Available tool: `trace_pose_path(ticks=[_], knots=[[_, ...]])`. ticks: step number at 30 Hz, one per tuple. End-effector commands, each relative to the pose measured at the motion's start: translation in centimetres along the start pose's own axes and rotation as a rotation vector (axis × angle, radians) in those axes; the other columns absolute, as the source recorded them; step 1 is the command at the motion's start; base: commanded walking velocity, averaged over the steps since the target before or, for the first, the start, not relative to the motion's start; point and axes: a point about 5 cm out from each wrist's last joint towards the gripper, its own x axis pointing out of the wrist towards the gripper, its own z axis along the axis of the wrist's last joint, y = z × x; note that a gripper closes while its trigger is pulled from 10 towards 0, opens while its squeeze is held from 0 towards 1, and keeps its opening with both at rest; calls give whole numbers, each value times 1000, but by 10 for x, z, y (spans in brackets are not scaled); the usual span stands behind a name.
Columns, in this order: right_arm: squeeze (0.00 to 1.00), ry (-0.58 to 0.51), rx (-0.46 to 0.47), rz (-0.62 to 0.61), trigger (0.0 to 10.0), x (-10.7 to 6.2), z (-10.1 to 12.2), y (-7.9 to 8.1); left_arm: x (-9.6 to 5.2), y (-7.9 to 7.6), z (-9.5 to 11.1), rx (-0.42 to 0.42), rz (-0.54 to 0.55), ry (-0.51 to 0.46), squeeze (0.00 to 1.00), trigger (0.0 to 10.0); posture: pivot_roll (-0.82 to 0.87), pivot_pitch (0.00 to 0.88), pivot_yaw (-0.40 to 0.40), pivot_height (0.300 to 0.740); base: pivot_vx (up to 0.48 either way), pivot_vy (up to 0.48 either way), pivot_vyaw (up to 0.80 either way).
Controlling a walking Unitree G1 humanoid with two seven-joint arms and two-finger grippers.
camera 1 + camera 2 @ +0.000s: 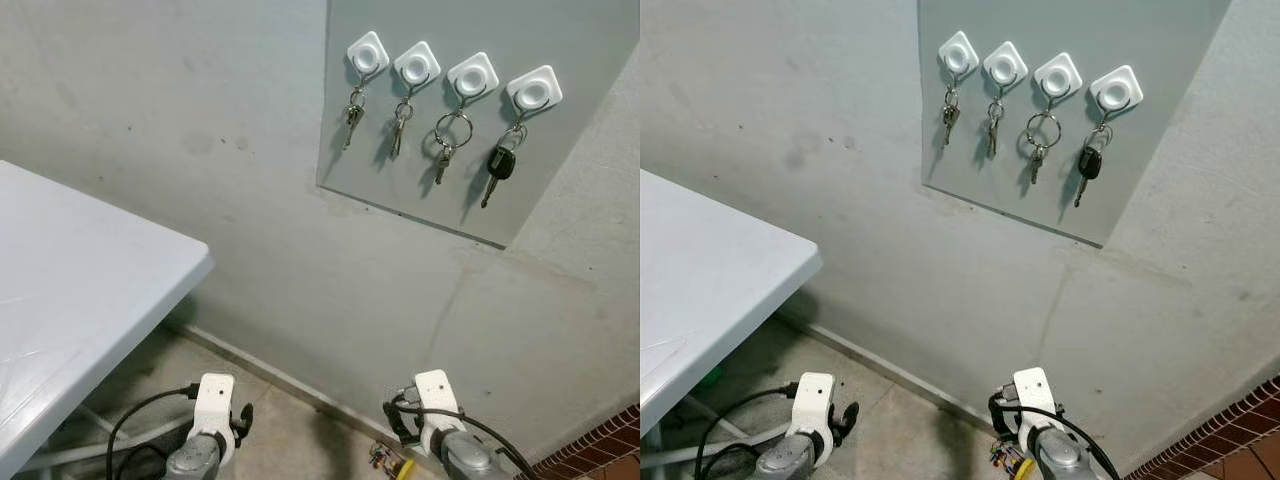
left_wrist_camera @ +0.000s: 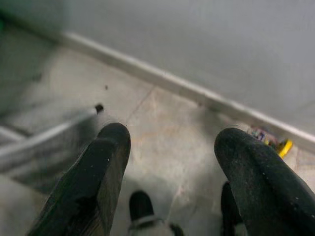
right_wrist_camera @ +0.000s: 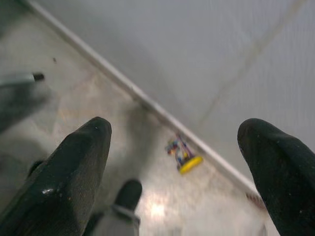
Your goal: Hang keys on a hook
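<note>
Four white square hooks are stuck in a row on a grey panel [image 1: 420, 200] on the wall, from the left hook [image 1: 368, 54] to the right hook [image 1: 534, 92]. Each holds keys: small silver keys [image 1: 353, 110], another silver set [image 1: 400, 125], a large ring with keys [image 1: 448, 142] and a black-headed car key [image 1: 500, 162]. Both silver arms are held well above the floor, far below the hooks. My left gripper [image 2: 174, 137] is open with nothing between its fingers. My right gripper [image 3: 177, 128] is open and holds nothing either.
A white table [image 1: 80, 290] juts in from the left, its metal leg [image 2: 44, 137] on the floor. A small yellow and multi-coloured object [image 3: 183, 156] lies on the floor by the wall's base. Red brick paving [image 1: 600, 450] starts at the right.
</note>
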Motion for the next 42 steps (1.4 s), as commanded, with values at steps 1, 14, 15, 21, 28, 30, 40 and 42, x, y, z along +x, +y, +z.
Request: trace_pose_path(ticks=[1, 14, 15, 21, 28, 30, 40, 42], knots=[[1000, 36, 0, -23, 10000, -3, -8, -4, -1, 0, -5, -5, 3, 17, 0, 10000, -69, 0, -28, 724, 0, 0, 0], [1000, 148, 30, -48, 10000, -15, -42, -8, -8, 13, -20, -72, 53, 46, 0, 10000, -61, 0, -39, 724, 0, 0, 0], [1000, 152, 30, -49, 10000, -16, -43, -8, -8, 13, -20, -72, 55, 46, 0, 10000, -61, 0, -39, 724, 0, 0, 0], [1000, 171, 7, -45, 10000, -17, -46, -7, -9, 16, -22, -87, 71, 49, 0, 10000, -54, 0, -45, 724, 0, 0, 0], [0, 157, 36, -29, 10000, -15, -41, -8, -11, 29, -23, -98, 111, 50, 0, 10000, -65, 0, -45, 724, 0, 0, 0], [0, 165, 39, -25, 10000, -15, -41, -9, -14, 29, -30, -93, 116, 78, 0, 10000, -68, 0, -42, 724, 0, 0, 0], [0, 215, 28, -21, 10000, -18, -50, -7, -19, 23, -46, -80, 106, 121, 0, 10000, -49, 0, -54, 724, 0, 0, -331], [0, 218, 23, -20, 10000, -18, -51, -7, -19, 23, -47, -81, 105, 122, 0, 10000, -49, 0, -54, 724, 0, 0, -681]])
